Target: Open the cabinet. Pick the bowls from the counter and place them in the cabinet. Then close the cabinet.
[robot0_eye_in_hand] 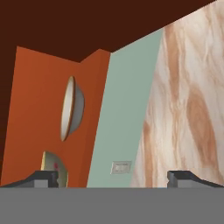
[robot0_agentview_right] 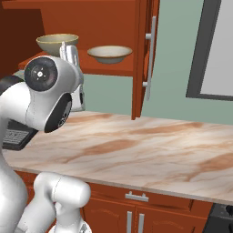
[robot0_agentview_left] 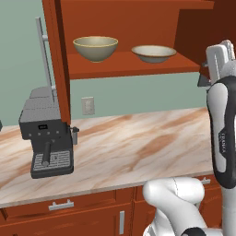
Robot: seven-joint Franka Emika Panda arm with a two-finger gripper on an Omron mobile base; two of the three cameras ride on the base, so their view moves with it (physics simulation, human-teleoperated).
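Observation:
The cabinet [robot0_agentview_left: 133,20] stands open, its left door [robot0_agentview_left: 59,60] and right door [robot0_agentview_right: 144,54] swung out towards me. Both bowls sit on its lower shelf [robot0_agentview_left: 129,64]: the deep one [robot0_agentview_left: 95,48] on the left, the shallow one [robot0_agentview_left: 153,53] to its right. The right base view shows the deep bowl [robot0_agentview_right: 54,43] and the shallow bowl [robot0_agentview_right: 110,53] as well. My gripper [robot0_eye_in_hand: 113,178] is open with nothing between its fingertips [robot0_eye_in_hand: 41,177], a little short of the shelf and in front of its right part. In the rolled hand view the shallow bowl [robot0_eye_in_hand: 72,109] appears edge-on. The counter [robot0_agentview_left: 138,143] lies bare below.
A grey coffee machine [robot0_agentview_left: 46,138] stands on the counter under the left door. A wall outlet [robot0_agentview_left: 88,105] is to the right of it. Drawers with short handles [robot0_agentview_left: 61,205] run below the counter edge. A dark-framed window [robot0_agentview_right: 202,50] is at the far right.

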